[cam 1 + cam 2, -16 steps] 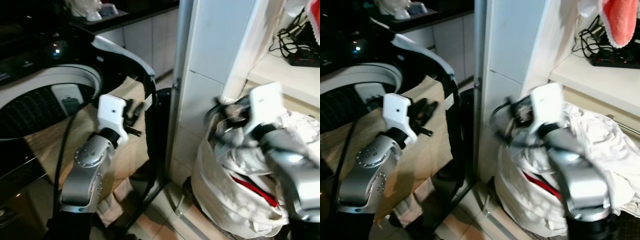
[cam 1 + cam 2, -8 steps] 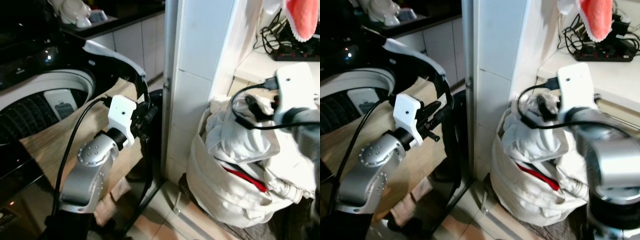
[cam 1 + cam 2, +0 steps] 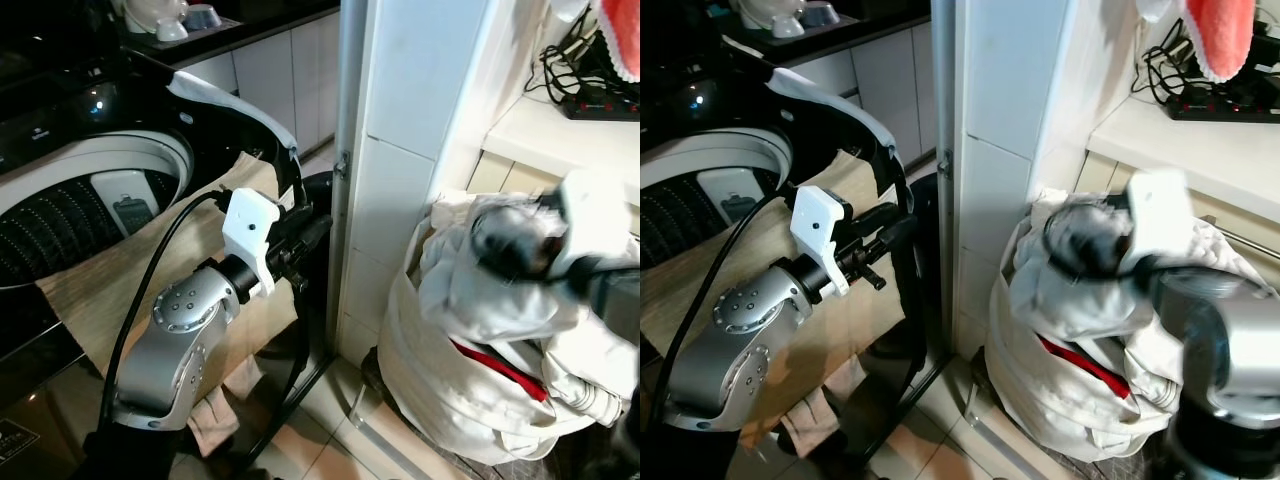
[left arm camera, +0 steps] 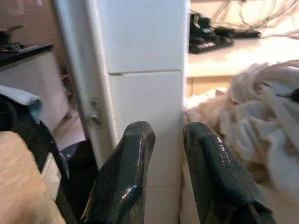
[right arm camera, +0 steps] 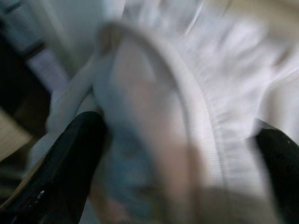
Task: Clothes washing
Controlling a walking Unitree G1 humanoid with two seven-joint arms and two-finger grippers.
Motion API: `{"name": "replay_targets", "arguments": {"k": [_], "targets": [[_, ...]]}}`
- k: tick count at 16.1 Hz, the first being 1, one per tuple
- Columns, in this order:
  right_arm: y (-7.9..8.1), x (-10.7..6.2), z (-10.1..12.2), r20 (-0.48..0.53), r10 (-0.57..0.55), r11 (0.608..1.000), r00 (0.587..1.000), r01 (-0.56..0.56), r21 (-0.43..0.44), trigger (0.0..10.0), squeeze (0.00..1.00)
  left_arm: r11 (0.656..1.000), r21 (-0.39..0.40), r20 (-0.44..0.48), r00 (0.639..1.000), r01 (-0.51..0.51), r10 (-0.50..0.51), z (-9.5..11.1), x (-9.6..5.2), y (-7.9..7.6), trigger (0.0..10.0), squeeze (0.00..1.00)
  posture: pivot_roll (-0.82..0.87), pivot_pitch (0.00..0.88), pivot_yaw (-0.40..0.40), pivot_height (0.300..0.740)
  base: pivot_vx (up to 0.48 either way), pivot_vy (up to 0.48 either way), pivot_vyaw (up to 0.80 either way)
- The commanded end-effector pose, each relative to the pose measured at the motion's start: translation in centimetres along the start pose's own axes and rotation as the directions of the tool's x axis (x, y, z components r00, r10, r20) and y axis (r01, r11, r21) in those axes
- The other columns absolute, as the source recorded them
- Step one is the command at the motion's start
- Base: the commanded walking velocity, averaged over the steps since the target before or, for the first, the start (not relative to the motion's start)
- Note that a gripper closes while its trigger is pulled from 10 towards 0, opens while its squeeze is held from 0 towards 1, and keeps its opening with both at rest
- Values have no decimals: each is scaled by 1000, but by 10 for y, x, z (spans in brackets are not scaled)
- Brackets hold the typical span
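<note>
From the eye views, your right gripper [image 3: 1080, 250] has dropped from above the laundry bag [image 3: 470, 400] down into its white clothes [image 3: 500, 300], so a grab looks near. The left wrist view shows the left gripper [image 4: 166, 140] narrowly parted, empty, facing the white pillar [image 4: 140, 70]. The right wrist view alone shows fingers [image 5: 70, 154] spread wide around cloth.

You've got a big white laundry bag [image 3: 470, 400] slumped on the floor against the white pillar, stuffed with crumpled white clothes [image 3: 480, 290] and something red [image 3: 495, 365]. The washer drum [image 3: 70, 210] sits open, a tan cloth [image 3: 120, 270] draped over its front.
</note>
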State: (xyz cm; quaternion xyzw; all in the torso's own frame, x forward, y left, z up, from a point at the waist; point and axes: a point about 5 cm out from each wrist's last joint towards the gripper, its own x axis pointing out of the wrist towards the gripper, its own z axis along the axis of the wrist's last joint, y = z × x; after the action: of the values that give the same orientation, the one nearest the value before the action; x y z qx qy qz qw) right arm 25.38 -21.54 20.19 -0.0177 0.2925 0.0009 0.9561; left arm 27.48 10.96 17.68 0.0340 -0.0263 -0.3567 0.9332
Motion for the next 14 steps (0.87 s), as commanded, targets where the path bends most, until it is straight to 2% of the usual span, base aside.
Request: {"name": "replay_targets", "arguments": {"k": [1,2,3,4,6,14], "targets": [[-4,3,-7,-39,24,999,999,-22,43,10000,0,998,4,-7,997,71,-71,1,-1,-9,10000,0,-89,0,19,740,0,0,0],[-6,8,-17,-93,34,998,995,-28,63,10000,0,987,-19,10,987,158,-157,5,-3,-16,10000,0,-83,0,18,740,0,0,0],[-9,10,-22,-116,28,997,993,-20,72,8196,0,971,-51,27,972,235,-234,8,-7,-22,10000,0,-84,0,17,740,0,0,0],[-12,9,-23,-121,10,997,993,-1,73,0,0,942,-86,43,946,325,-323,10,-12,-29,10000,0,-82,0,17,740,0,0,0],[-14,7,-20,-108,-8,998,994,15,62,0,0,925,-93,32,930,368,-366,9,-16,-33,10000,0,-84,0,19,740,0,0,0],[-16,-1,-3,-32,22,999,999,-21,50,0,0,946,-72,25,949,316,-315,5,-11,-27,10000,0,-88,0,24,740,0,0,0]]}}
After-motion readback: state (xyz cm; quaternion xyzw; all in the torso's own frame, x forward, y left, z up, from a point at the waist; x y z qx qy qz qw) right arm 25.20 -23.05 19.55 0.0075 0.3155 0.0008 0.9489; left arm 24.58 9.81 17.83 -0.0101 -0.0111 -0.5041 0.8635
